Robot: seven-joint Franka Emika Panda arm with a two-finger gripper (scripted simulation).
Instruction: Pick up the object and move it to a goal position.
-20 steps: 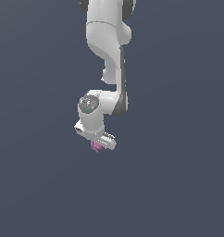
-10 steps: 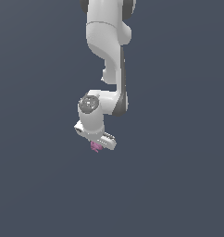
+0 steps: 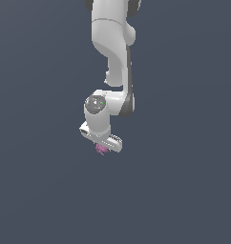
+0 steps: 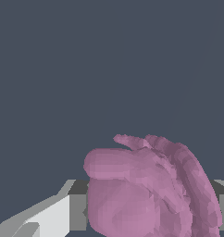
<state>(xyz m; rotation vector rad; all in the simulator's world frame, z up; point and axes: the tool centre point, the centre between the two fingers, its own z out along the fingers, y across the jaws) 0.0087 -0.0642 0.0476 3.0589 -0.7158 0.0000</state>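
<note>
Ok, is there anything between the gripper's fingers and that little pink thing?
Nothing shows between them. In the wrist view the pink object sits right between the gripper fingers; the exterior view shows it just under the hand.

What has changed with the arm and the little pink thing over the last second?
The arm moved slightly, and the pink object moved with it. The gripper has shifted slightly right and up in the exterior view, and the pink object is still just beneath it, between the fingers in the wrist view. Nothing was let go.
</note>
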